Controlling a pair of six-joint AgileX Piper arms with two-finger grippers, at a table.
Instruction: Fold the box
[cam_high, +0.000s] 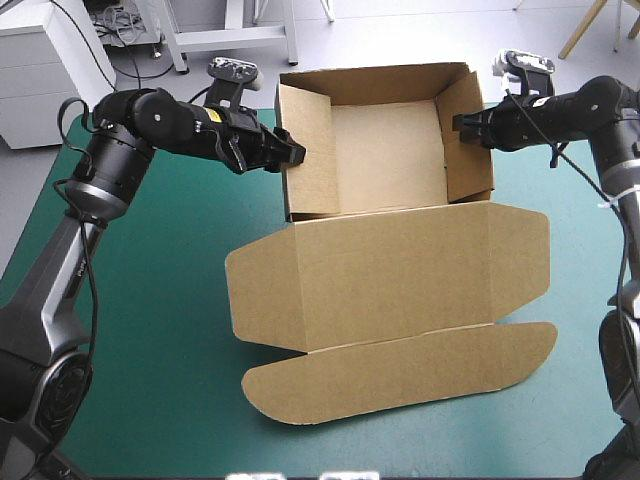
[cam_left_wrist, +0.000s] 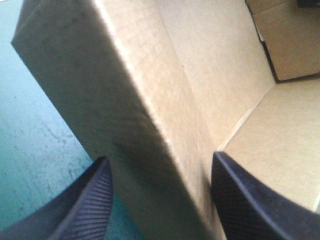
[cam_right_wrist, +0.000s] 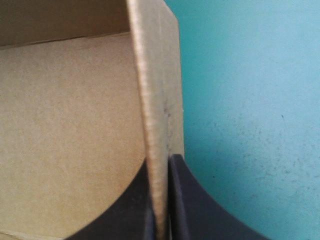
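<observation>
Your left pincer stands open astride one raised wall of the box; your right pincer clamps the opposite wall.

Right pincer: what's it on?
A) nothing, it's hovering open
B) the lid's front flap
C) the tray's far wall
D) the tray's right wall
D: the right pincer is all but shut on the tray's right wall, whose board edge rises from between its fingers. The lid lies flat, clear of it.
</observation>
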